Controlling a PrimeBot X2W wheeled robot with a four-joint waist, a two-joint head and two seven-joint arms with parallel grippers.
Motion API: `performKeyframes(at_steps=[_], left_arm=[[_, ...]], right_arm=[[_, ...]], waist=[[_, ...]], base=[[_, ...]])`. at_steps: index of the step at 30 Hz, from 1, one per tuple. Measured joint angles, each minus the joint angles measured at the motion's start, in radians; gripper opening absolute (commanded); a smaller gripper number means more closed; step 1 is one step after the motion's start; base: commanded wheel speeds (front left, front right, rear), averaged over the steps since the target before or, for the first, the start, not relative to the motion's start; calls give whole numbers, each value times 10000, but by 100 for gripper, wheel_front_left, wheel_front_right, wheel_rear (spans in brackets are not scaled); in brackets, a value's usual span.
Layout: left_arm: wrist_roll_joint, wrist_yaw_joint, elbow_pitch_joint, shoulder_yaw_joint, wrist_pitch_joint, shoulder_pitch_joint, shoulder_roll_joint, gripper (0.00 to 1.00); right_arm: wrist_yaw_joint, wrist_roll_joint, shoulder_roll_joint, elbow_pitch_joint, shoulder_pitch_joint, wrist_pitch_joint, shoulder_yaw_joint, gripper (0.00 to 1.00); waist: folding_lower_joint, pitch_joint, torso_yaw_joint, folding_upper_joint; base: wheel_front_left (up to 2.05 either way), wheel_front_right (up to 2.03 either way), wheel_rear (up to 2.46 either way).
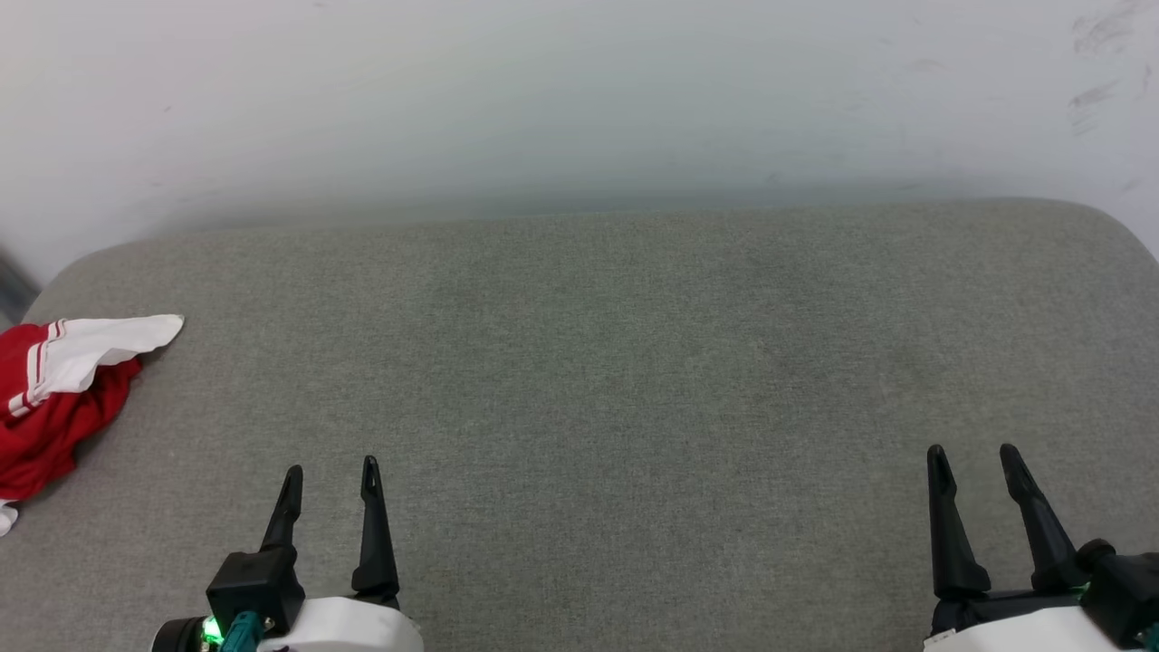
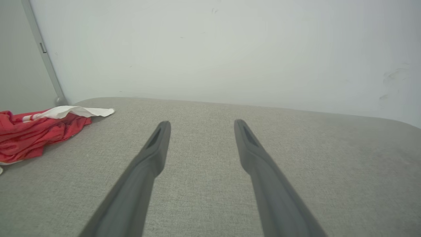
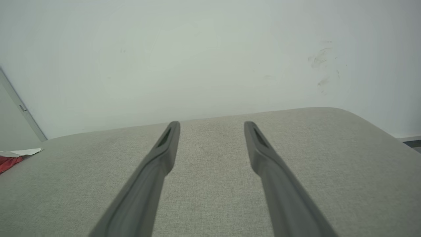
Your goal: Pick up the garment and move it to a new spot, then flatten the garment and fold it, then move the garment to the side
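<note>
The garment lies crumpled at the far left edge of the grey bench, a white sleeve draped over the red cloth. The left hand and right hand sit at the near edge, both wide open and empty, clear of the garment.

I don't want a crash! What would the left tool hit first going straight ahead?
The left tool probably meets the white wall, past the grey cushion; the red jersey lies off leftward.
</note>
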Motion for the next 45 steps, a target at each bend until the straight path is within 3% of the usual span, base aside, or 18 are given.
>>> performKeyframes(at_steps=[22,45], left_arm=[[1281,-303,142,244,-362,249,-265,100],[794,-520,198,445,-378,340,-305,100]], right_arm=[[2,-1095,0,-209,298,-387,192,100],[2,-451,-2,-75,328,-412,215,100]], waist=[[0,-65,15,0],[0,-99,7,0]], base=[[0,0,0],[0,0,0]])
